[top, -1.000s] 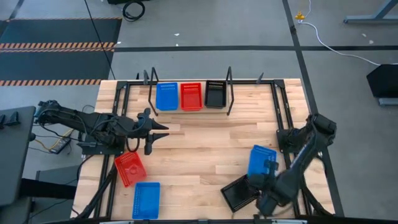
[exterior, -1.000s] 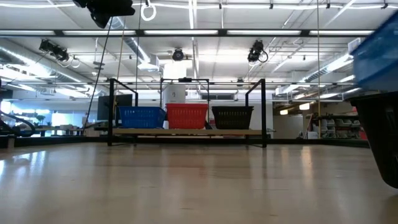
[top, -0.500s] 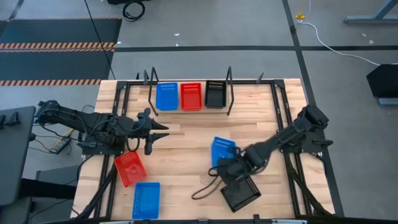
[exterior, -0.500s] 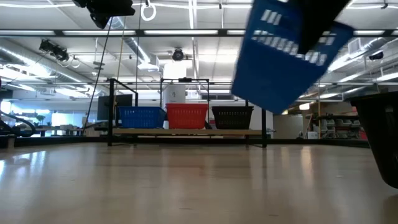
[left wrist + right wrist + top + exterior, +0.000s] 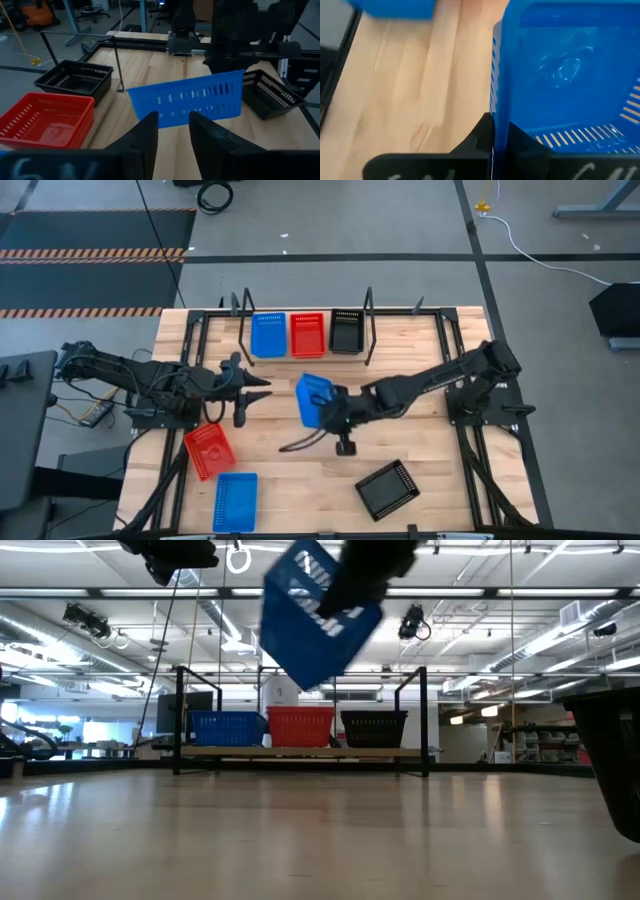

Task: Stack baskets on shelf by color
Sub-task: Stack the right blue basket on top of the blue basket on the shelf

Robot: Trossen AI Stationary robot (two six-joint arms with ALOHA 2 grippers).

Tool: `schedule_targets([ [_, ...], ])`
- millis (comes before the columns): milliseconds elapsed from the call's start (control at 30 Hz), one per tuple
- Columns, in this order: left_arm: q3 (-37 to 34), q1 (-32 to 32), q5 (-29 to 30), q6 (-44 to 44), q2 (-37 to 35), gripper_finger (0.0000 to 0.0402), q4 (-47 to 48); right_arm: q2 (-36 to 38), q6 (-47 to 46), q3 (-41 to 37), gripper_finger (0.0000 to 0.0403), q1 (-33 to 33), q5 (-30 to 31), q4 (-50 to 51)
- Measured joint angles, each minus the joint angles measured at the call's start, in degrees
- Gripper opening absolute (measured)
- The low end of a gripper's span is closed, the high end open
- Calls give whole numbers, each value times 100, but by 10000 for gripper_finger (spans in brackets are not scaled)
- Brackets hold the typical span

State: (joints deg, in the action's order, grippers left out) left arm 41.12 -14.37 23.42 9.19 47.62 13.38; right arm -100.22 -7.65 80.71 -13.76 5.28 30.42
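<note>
Right jaws (image 5: 335, 412) pinching blue basket (image 5: 313, 400) wall, held tilted above table, left jaws (image 5: 255, 390) spread

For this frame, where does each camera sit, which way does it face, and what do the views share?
High: above the table, looking straight down; shows both arms, the shelf, the right pincer carrying a blue basket.
Low: at tabletop height, level toward the shelf; that basket hangs overhead.
Left wrist: on the left arm, facing across the table; its own fingers stand apart.
Right wrist: on the right arm, its fingers pinching the basket's wall.
Shared: all four see the carried blue basket.
</note>
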Motion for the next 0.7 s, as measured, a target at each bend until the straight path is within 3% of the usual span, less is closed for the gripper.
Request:
schedule_targets([
  [533,0,0,132,-371,0,117,-391,0,1327,-2,9,1273,-174,-1700],
  [700,0,0,148,-573,0,117,-395,0,1146,-2,9,1333,-441,-1455],
])
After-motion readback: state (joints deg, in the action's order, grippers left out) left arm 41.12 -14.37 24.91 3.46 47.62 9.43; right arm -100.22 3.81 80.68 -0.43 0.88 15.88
